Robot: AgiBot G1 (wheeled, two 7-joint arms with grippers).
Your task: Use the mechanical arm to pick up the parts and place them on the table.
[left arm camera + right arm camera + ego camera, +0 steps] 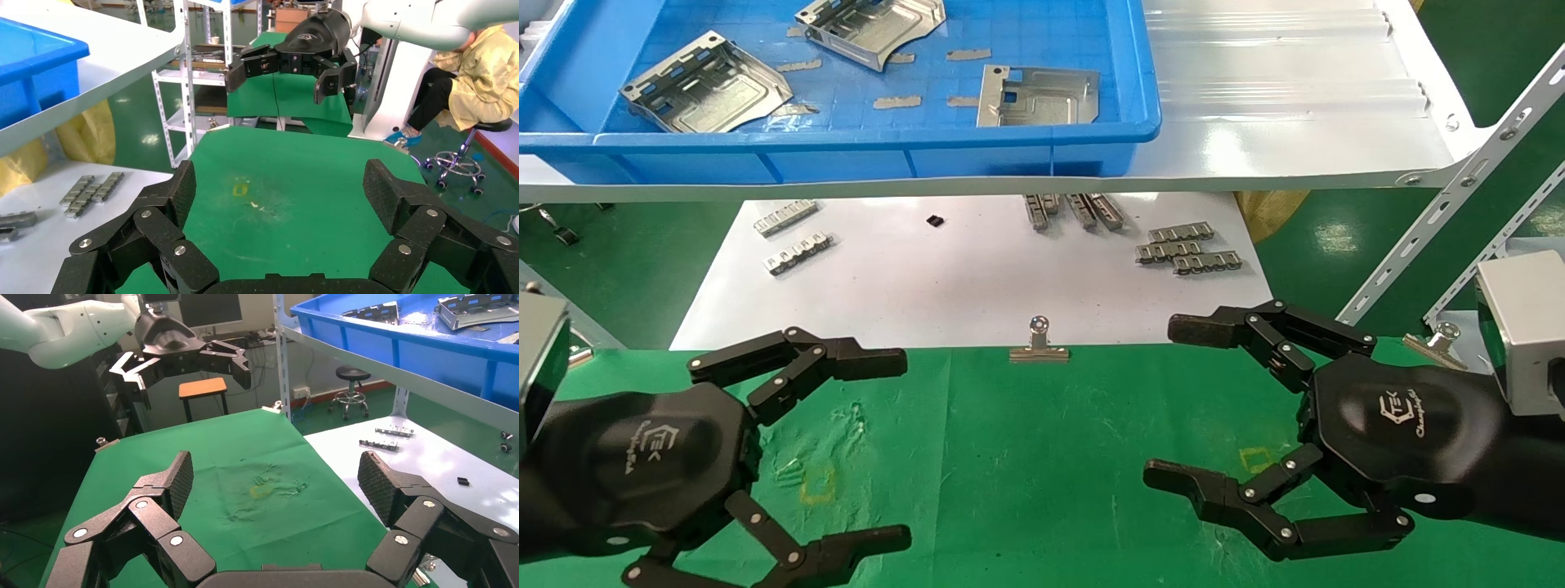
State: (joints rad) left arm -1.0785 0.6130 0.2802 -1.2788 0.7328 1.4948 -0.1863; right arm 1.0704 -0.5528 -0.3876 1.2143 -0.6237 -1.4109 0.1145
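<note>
Behind, a seated person (462, 79) shows only left-wrist.

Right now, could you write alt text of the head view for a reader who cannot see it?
Left gripper and right gripper hover open over the green table, holding nothing. Beyond, three silver parts lie in a blue tray on a white shelf.

The table (1042, 457) is covered in matt green cloth, wrinkled in places. Both the left gripper (903, 449) and the right gripper (1164, 408) have glossy black shells; their finger pads (392, 193) look rough and finely textured. The parts (705, 84) are shiny stamped sheet metal, lying in a smooth blue plastic tray (846, 151). A bright metal clip (1039, 339) grips the cloth edge.
</note>
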